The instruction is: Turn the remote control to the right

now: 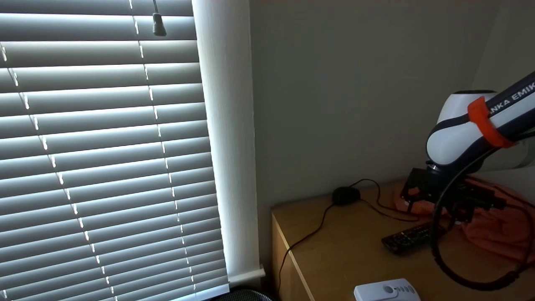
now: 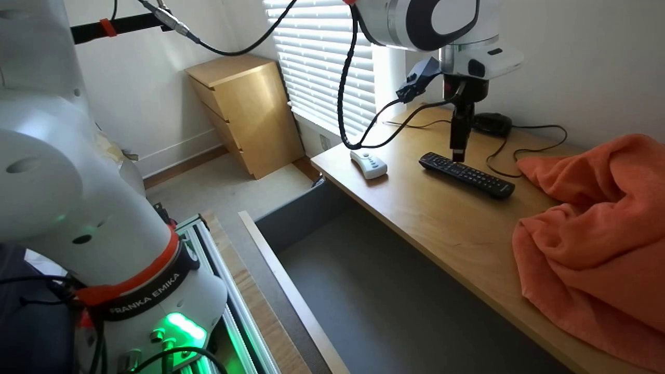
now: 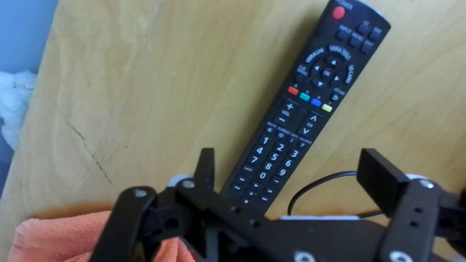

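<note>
In an exterior view, you find the remote control [image 1: 409,239] at the lower right, partly behind a cable [image 1: 435,238]. In an exterior view, your gripper [image 2: 458,156] points down over the remote, right of centre; contact cannot be confirmed. Step in hand, as judged: alignment before grasping. Next, lower, close across the body, then rotate right. In the wrist view, the jaws stand wide, the remote slanting between them toward the upper right: slim, black, buttons up, red power button [image 3: 338,12] at top.
</note>
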Robot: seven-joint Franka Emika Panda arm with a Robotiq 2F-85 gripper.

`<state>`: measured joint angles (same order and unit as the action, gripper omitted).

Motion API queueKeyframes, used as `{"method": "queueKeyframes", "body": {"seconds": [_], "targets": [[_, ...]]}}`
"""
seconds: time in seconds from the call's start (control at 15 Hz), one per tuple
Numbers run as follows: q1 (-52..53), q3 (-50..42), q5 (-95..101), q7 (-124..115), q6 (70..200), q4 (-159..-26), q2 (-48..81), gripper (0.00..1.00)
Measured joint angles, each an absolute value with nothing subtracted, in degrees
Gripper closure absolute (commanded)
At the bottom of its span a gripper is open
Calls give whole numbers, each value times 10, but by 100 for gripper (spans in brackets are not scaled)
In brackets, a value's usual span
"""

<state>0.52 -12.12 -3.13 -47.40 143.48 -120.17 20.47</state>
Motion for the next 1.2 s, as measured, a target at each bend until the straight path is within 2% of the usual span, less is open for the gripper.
{"method": "queueKeyframes", "body": {"seconds": [0.67,1.2], "targets": [[-10,-110,10,-187,1389,-1247,131,0],[-19,-96,17,-92,1389,-1277,100,0]]}}
